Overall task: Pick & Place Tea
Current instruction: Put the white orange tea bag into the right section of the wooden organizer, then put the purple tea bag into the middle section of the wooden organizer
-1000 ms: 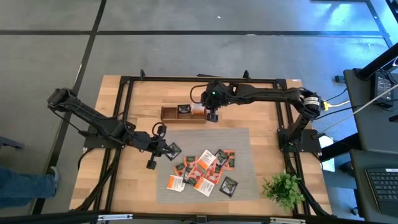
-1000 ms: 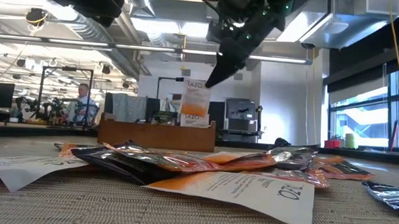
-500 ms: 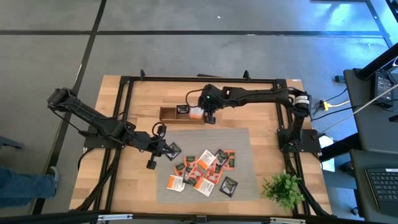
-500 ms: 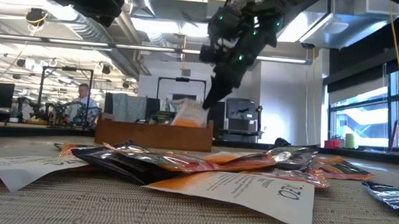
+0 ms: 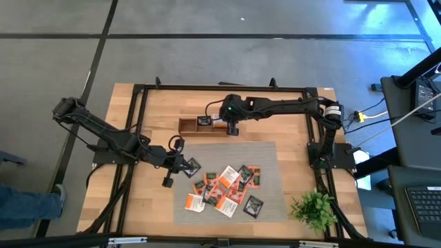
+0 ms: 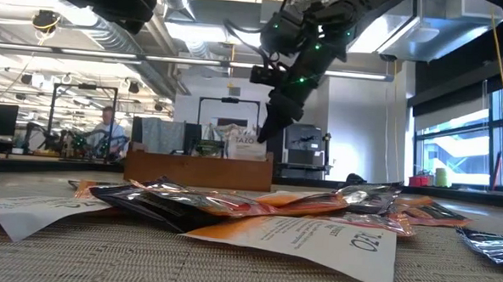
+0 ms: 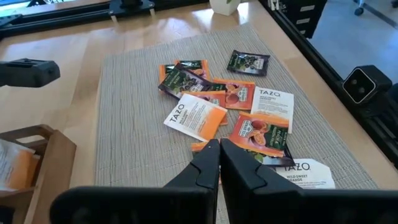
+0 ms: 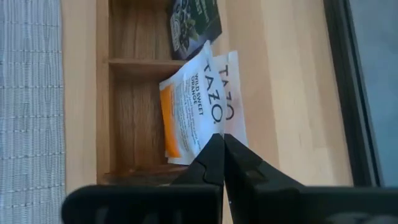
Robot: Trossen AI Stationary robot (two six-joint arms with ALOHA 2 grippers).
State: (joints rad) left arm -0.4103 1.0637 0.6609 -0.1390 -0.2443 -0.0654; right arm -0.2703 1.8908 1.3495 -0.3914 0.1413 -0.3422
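Right gripper (image 5: 233, 129) hangs over the wooden tray (image 5: 186, 125), fingers pinched shut on a white-and-orange sachet (image 8: 202, 102), lowering it into a compartment. Left gripper (image 5: 189, 166), shut and empty, sits at the mat's (image 5: 265, 153) edge near the loose sachets (image 5: 227, 189).

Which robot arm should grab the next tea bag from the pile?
Probably the left. Its gripper hovers at the edge of the pile of small flat square tea sachets on the grey mat, fingers shut and empty. The right gripper is over the long brown wooden tray, farther from the pile.
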